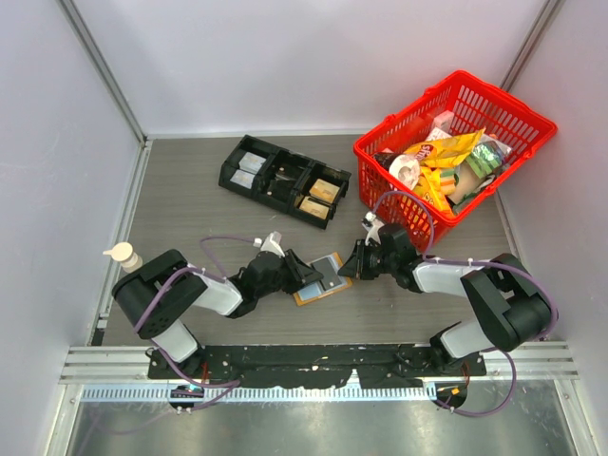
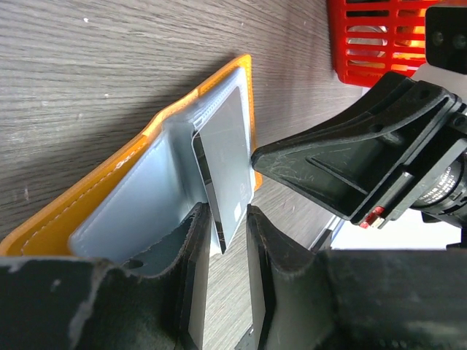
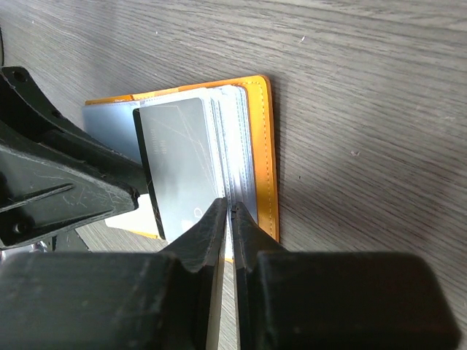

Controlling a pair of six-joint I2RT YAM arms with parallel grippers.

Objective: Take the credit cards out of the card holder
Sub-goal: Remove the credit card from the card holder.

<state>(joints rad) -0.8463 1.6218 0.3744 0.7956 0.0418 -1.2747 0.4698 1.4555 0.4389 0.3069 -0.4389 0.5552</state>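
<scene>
Left end effector, jaws apart, straddles the upright credit card's near end; right end effector pinches the card holder.

The top external view looks steeply down from above and behind the arm bases. It takes in the whole desk, with the card holder near the middle. The left wrist view sits very close to the card holder, looking across it past the left end effector toward the red basket. The right wrist view is equally close behind the right end effector and faces the card holder from the opposite side. All three views share the card holder.
</scene>
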